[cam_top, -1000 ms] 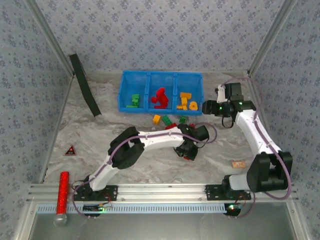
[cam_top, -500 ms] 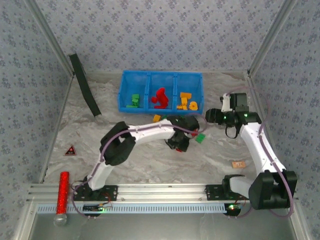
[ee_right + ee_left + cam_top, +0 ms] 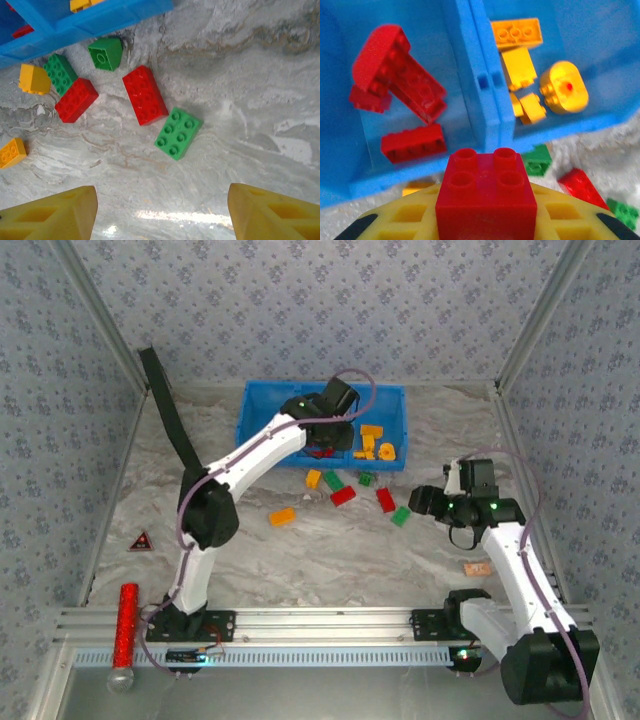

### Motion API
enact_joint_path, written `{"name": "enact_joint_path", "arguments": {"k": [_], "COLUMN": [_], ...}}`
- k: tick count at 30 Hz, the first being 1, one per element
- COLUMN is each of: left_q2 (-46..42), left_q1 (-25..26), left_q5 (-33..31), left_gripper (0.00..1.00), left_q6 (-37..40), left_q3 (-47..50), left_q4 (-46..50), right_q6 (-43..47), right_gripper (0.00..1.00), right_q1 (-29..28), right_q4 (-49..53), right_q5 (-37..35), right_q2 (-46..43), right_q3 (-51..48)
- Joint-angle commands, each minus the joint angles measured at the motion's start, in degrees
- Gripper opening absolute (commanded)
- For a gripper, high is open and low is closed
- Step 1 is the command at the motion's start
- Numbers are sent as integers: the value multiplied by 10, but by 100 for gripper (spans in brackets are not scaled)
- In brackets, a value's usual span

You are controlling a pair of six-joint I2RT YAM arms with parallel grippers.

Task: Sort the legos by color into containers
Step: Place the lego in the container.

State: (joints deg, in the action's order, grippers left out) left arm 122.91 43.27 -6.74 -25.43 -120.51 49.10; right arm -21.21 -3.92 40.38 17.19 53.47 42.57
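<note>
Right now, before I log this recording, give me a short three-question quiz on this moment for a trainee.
1. True or false: the left end effector grips a red two-by-two brick.
2. In the top view, which compartment of the blue tray holds the red bricks? A left, B middle, C right.
3. Fill in: the right end effector hovers ___ (open or shut) above the table, with a green brick just ahead of it.
Key: 1 true; 2 B; 3 open.
</note>
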Motion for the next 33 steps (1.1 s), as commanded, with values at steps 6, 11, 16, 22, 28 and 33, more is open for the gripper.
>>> {"name": "enact_joint_path", "arguments": {"k": [6, 11, 16, 22, 28, 33], "left_q2": [117, 131, 128, 93, 39, -22], "left_q1": [-29, -36, -37, -34, -31, -28], "left_q5": [-26, -41, -46, -42, -43, -37], "left_gripper": [22, 27, 41, 58, 61, 62], "left_q6": [41, 52, 57, 58, 64, 72], "left_q3": [-122, -121, -109, -52, 41, 110], "left_q4": [31, 29, 24, -7, -47, -77], "right_q6": [-59, -78, -88, -92, -102, -103], "right_gripper": [72, 72, 72, 72, 73, 73], "right_q1": [-22, -34, -44, -62, -87, -101], "right_q4": [19, 9, -8, -14, -35, -52], "right_q5": [-13, -31, -41, -52, -63, -72], "right_q2": [-11, 13, 34, 54, 80, 118], "right_q3": [-35, -49, -50, -40, -41, -31]}}
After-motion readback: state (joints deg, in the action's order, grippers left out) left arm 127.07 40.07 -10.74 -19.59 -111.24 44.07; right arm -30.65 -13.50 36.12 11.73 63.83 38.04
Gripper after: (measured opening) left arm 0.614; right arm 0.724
